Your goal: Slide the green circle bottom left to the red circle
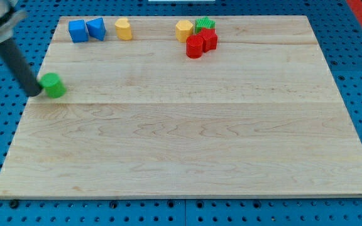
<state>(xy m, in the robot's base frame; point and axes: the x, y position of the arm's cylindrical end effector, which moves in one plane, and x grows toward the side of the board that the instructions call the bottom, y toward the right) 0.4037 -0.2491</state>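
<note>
The camera view looks down at a slant on a pale wooden bench (187, 144) resting on a blue perforated surface (357, 75).

The green circle (54, 85) is a short, bright green cylinder with a flat round top, standing upright near the bench's left edge, a little above mid-height in the view. My tip (36, 93) sits at its left side, touching it or nearly so; the dark rod (17, 66) slants up from there toward the view's top left. This arm carries no hand, so there is no opening or grasp to report; the rod only presses at the block's side.

The red circle (195, 46) lies well apart from the green circle, near the view's top, right of centre. It sits in a tight cluster: a second red block (208, 39) touches it on the right, a green block (204, 25) with a ridged outline is just behind, and a yellow block (183, 29) is on the upper left.

Farther left along the top edge stand two blue blocks (77, 30) (96, 28) side by side, then a yellow block (124, 28) on its own.

No containers appear.
</note>
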